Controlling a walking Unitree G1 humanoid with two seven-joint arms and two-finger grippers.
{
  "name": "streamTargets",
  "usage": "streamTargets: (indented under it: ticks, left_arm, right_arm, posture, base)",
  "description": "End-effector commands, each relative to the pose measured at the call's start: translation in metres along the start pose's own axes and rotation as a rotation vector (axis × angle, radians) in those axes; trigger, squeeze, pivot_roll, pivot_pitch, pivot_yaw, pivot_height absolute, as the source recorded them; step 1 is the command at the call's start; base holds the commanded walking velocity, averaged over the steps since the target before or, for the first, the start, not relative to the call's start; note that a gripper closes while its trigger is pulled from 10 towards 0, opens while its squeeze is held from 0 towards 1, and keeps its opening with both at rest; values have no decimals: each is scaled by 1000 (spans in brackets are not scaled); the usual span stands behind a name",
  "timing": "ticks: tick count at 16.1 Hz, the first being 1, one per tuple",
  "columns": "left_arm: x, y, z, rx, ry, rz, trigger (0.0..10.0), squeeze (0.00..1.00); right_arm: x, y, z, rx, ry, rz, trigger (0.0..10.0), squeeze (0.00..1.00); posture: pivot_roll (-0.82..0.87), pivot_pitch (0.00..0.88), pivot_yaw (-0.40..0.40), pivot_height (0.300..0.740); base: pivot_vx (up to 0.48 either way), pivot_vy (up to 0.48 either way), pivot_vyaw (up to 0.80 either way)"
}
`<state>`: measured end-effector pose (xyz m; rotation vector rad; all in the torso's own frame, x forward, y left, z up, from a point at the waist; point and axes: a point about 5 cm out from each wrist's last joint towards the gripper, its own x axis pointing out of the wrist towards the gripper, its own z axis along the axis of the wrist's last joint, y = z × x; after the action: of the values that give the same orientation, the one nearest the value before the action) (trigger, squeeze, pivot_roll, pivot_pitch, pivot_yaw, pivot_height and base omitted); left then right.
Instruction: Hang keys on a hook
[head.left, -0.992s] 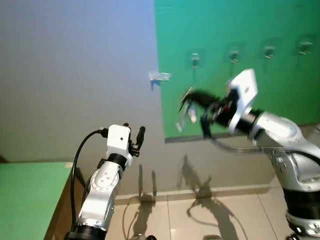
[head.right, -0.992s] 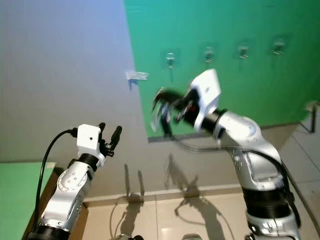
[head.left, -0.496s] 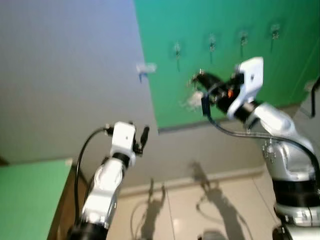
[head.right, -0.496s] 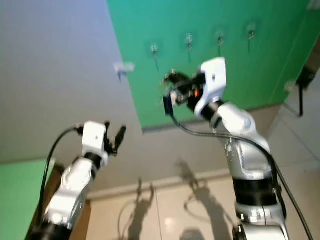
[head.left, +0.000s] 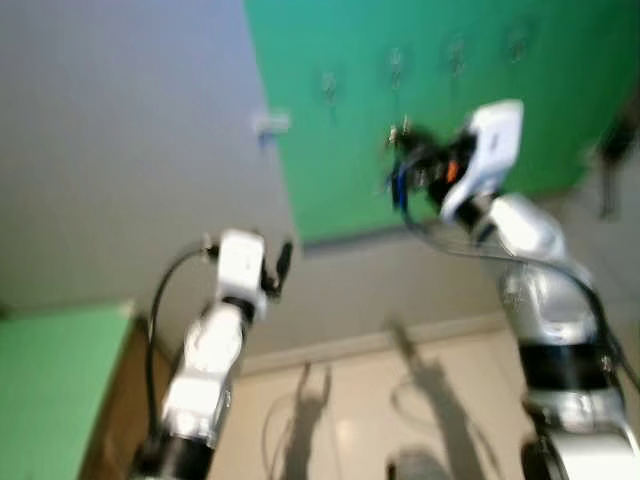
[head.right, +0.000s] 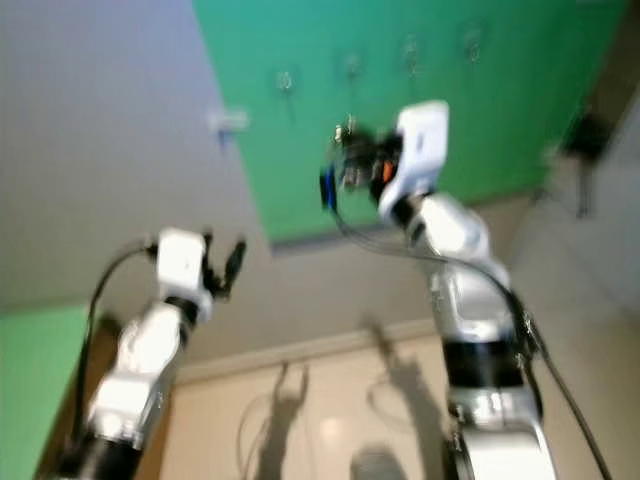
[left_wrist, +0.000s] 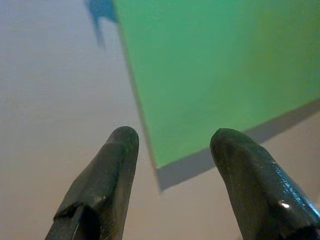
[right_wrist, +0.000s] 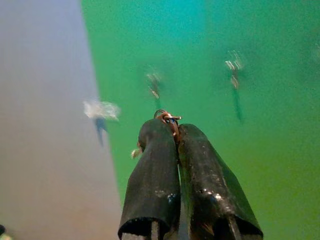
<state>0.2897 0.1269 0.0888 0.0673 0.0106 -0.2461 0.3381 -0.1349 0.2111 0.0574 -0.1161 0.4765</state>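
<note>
The keys (right_wrist: 167, 119) are clamped in the right gripper (right_wrist: 172, 131), raised near the hooks (right_wrist: 154, 84) but not yet hung; the left gripper (left_wrist: 172, 145) is held parted, empty.

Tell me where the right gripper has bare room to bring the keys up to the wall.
Bare green panel lies below the row of hooks and beside the right gripper, shut on the key ring. The grey wall left of the small bracket is bare too. The hook row itself is empty.
</note>
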Motion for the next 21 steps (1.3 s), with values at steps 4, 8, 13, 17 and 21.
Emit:
streamTargets:
  ticks: [4, 8, 13, 17, 21]
  left_arm:
    - [1, 8, -1, -38, 8, 70, 10000, 0]
    - [0, 4, -9, -47, 37, 84, 10000, 0]
    - [-6, -3, -25, -81, 88, 81, 10000, 0]
    - [-17, -7, -35, -118, 98, 101, 10000, 0]
    - [-13, -14, -31, -103, 72, 78, 10000, 0]
  right_arm:
    - [8, 0, 5, -10, -28, -7, 0, 0]
    - [1, -10, -8, -19, 26, -41, 0, 0]
    - [11, -6, -13, 4, 73, 34, 0, 0]
    - [17, -7, -19, 7, 105, 38, 0, 0]
    - [26, 6, -12, 10, 75, 108, 0, 0]
  posture:
    - [-241, 0, 114, 740]
    - [-233, 0, 126, 740]
    - [-218, 0, 79, 740]
    - [-212, 2, 45, 740]
    - [-197, 0, 43, 740]
  base:
    - [352, -147, 0]
    - [0, 0, 0]
    - [0, 0, 0]
    - [0, 0, 0]
    - [0, 0, 0]
